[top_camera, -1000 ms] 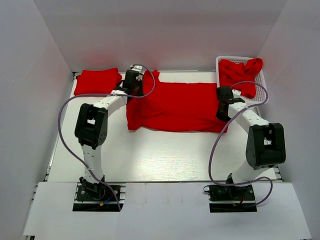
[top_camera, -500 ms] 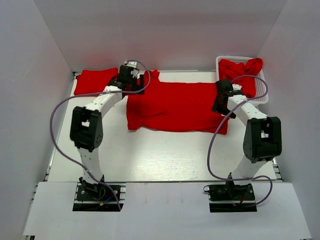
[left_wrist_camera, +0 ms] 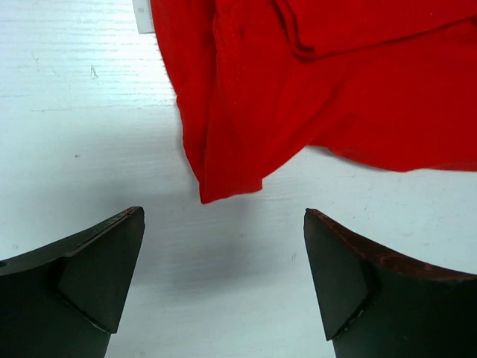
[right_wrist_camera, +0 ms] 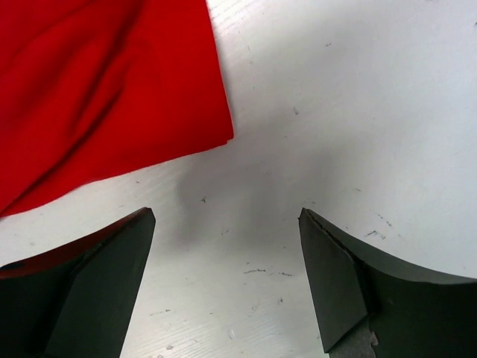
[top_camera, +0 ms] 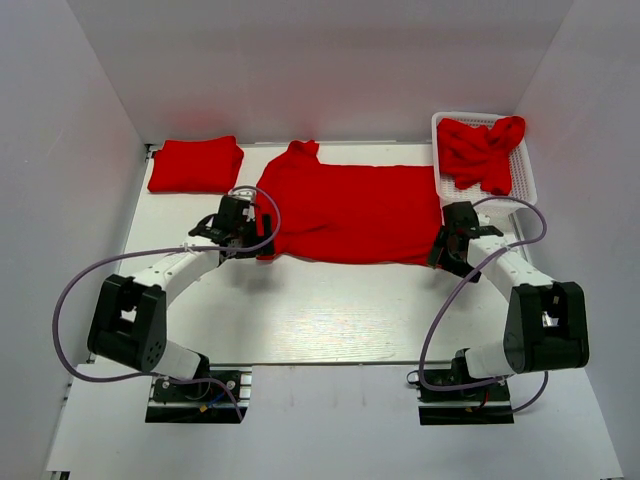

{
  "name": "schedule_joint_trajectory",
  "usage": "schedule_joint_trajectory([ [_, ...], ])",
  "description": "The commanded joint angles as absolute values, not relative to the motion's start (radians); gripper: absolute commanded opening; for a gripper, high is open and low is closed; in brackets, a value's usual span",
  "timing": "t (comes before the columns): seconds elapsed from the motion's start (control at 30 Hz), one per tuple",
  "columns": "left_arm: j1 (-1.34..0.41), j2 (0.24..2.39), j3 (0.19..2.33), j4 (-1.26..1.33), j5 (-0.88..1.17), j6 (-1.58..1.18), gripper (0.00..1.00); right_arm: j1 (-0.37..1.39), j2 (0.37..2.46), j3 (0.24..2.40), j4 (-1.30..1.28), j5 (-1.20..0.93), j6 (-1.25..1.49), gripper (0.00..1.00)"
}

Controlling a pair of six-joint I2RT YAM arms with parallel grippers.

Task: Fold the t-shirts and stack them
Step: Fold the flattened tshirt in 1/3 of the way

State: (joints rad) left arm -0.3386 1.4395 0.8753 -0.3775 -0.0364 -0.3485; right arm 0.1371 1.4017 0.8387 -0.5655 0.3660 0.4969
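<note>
One red t-shirt (top_camera: 350,212) lies spread across the middle of the table, its collar end toward the back left. A folded t-shirt (top_camera: 195,164) rests at the back left corner. Another t-shirt (top_camera: 482,150) is crumpled in the white basket (top_camera: 528,178). My left gripper (top_camera: 255,235) is open at the spread shirt's near left corner. In the left wrist view that corner (left_wrist_camera: 227,175) lies just ahead of the empty left gripper (left_wrist_camera: 223,212). My right gripper (top_camera: 447,248) is open at the near right corner. In its wrist view the hem (right_wrist_camera: 97,97) lies ahead and left of the empty right gripper (right_wrist_camera: 226,211).
White walls close in the table on the left, back and right. The basket stands at the back right corner. Bare white tabletop (top_camera: 330,310) runs between the spread shirt and the arm bases.
Both grippers opened and let go of the shirt, then drew back to its near corners, the left from the far left part and the right only a little along the right edge. The shirt now lies flatter, with its collar end showing.
</note>
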Motion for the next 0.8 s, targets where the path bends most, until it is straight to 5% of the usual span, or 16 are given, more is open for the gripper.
schedule_joint_trajectory([
  [0.0,-0.339,1.451,0.876,-0.322,-0.014,-0.371,0.97,0.118,1.399,0.821,-0.477,0.327,0.508,0.83],
  [0.37,-0.339,1.543,0.855,-0.256,0.014,-0.342,0.60,0.072,1.459,0.801,-0.416,0.281,0.515,0.76],
  [0.77,-0.321,1.591,0.845,-0.255,-0.009,-0.333,0.04,0.035,1.532,0.807,-0.321,0.201,0.506,0.68],
])
